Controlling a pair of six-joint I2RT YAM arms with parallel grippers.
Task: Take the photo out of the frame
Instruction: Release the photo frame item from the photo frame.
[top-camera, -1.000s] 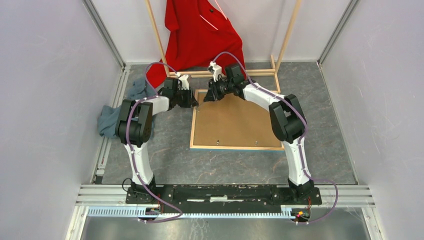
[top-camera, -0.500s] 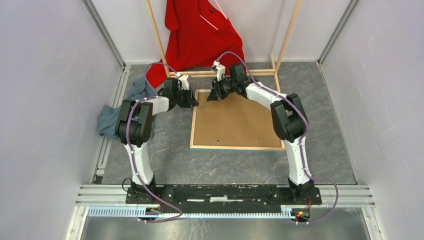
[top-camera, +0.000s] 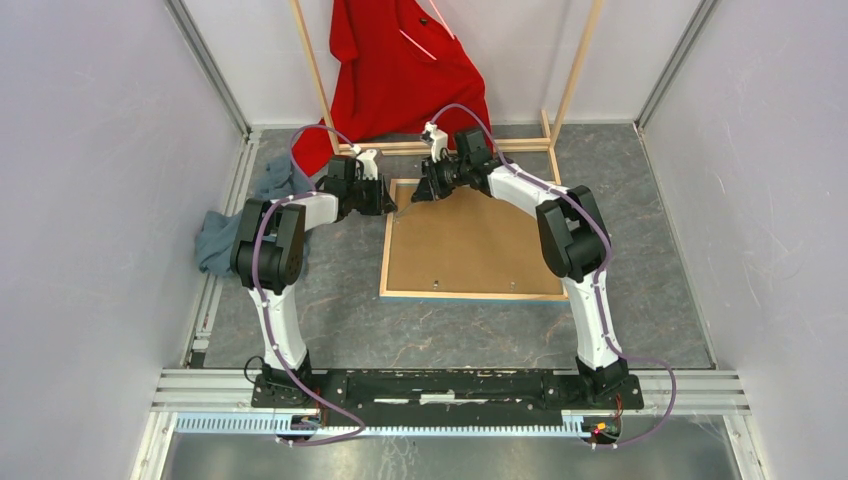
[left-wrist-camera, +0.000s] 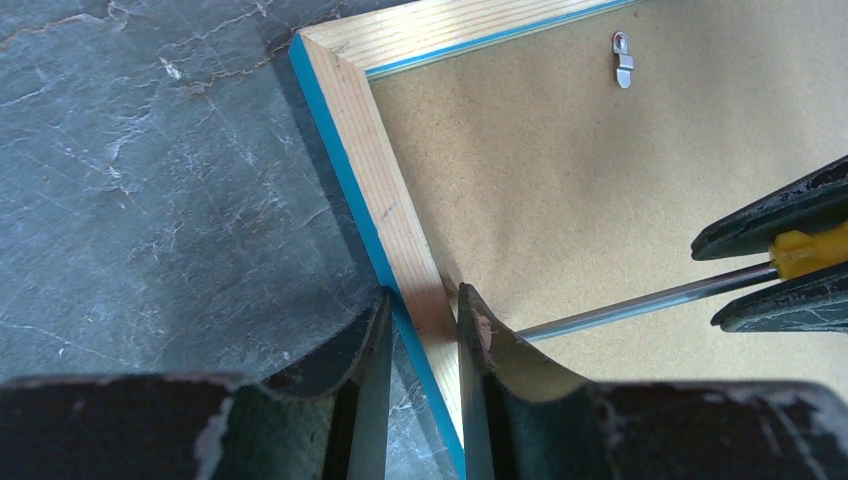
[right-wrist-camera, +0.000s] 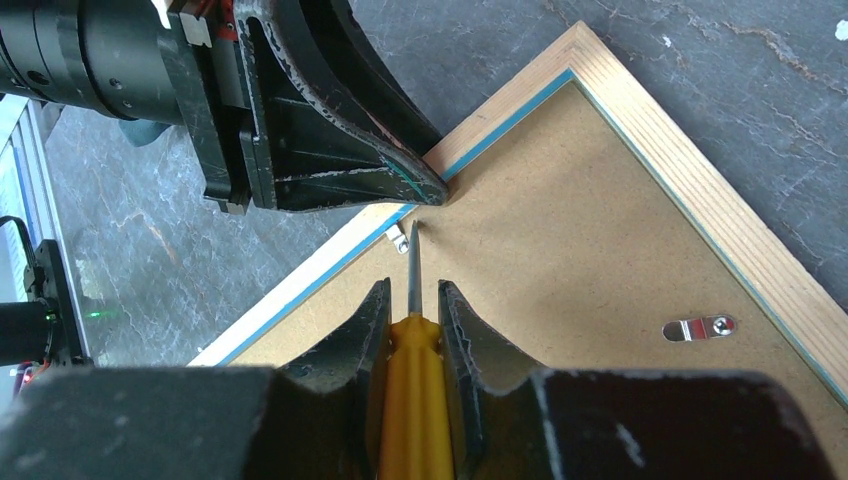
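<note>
Jaws of the left gripper (left-wrist-camera: 424, 300) were clamped across a side rail of the frame (left-wrist-camera: 385, 210), laid face down; those of the right gripper (right-wrist-camera: 412, 292) were closed on a yellow-handled screwdriver (right-wrist-camera: 412, 370). Its tip was aimed at a retaining clip (right-wrist-camera: 400, 238) just ahead of the right jaws, close beside the left ones. Clip release was judged in hand; a fine turn or lever was called for next. The photo was hidden beneath the backing board (left-wrist-camera: 560, 170). That clip was shown clearly by the right wrist view only.
</note>
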